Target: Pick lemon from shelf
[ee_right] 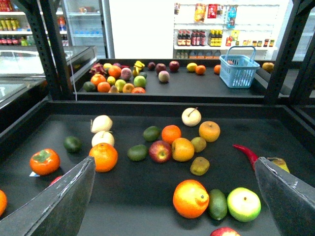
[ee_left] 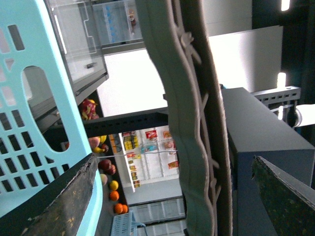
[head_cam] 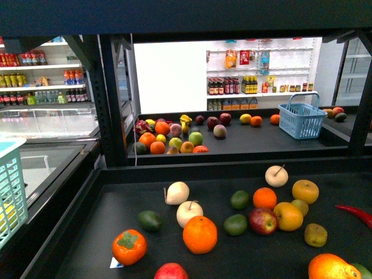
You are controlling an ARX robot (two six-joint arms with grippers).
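Observation:
The lemon [head_cam: 288, 216], a plump yellow oval fruit, lies on the near black deck of the shelf [head_cam: 87, 232], touching a red apple [head_cam: 263, 221]. From the right wrist it shows as the lemon [ee_right: 182, 149] beyond the open right gripper [ee_right: 172, 199], which hovers over the deck [ee_right: 138, 201] and holds nothing. A large orange fruit [ee_right: 191, 198] lies between its fingers, nearer than the lemon. The left gripper [ee_left: 172, 201] is open and empty beside a light blue basket [ee_left: 29, 123], and the lemon does not show from there. Neither gripper appears in the front view.
Oranges [head_cam: 200, 234], a persimmon [head_cam: 129, 246], white pears [head_cam: 177, 192], green avocados [head_cam: 235, 224] and a red chilli [head_cam: 356, 214] are scattered around the lemon. A farther deck holds more fruit [head_cam: 168, 136] and a blue basket [head_cam: 301, 119]. A dark post [head_cam: 113, 104] stands at the left.

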